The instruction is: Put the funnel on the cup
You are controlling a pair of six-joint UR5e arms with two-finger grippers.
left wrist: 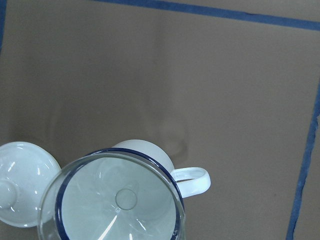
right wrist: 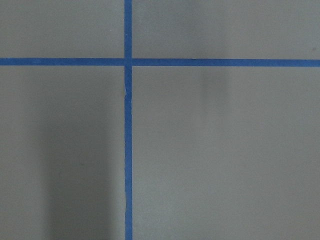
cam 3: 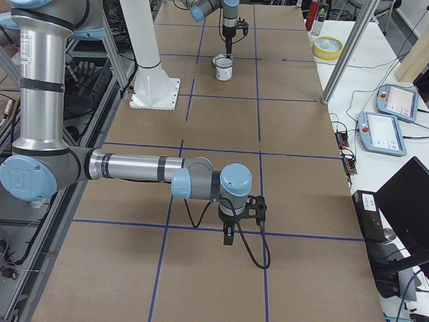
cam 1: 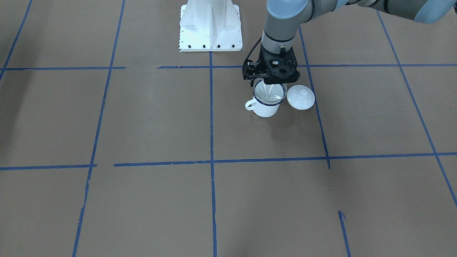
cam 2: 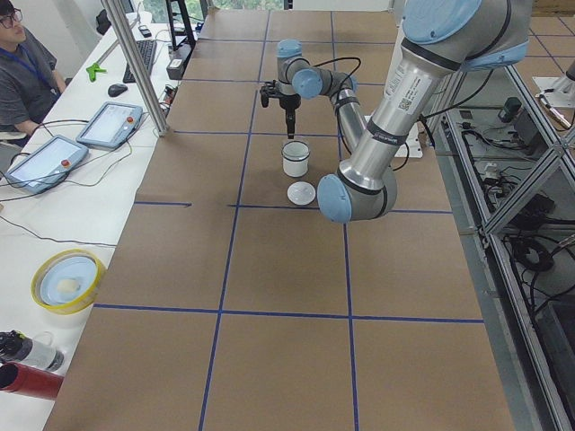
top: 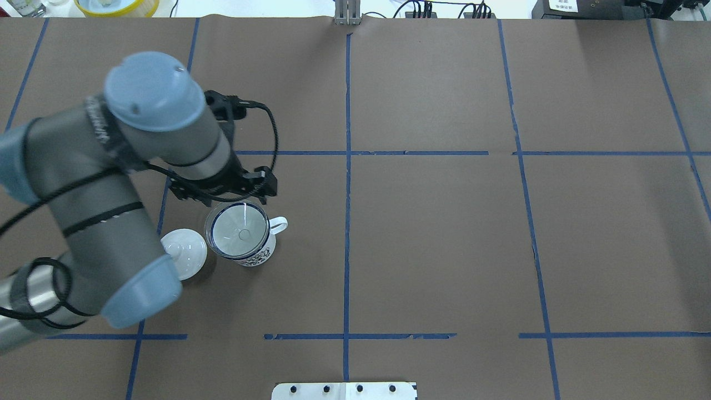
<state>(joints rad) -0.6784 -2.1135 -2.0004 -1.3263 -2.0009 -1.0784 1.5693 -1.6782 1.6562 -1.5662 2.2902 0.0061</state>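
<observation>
The white mug, the cup [cam 1: 266,109], stands on the brown table with its handle towards the table's middle. It also shows in the overhead view [top: 258,256] and in the left wrist view [left wrist: 192,180]. The clear funnel [cam 1: 268,94] sits in the cup's mouth with its spout down, and also shows in the overhead [top: 239,233] and left wrist [left wrist: 120,200] views. My left gripper [cam 1: 267,81] hangs right above the funnel's rim on the robot's side. I cannot tell whether it grips. My right gripper [cam 3: 228,240] points down over bare table far away.
The round white knobbed lid [cam 1: 301,97] lies on the table touching or just beside the cup, on its side away from the handle. The robot's white base [cam 1: 210,28] stands behind. A yellow bowl [cam 2: 67,280], tablets and a seated person are beyond the table's far edge.
</observation>
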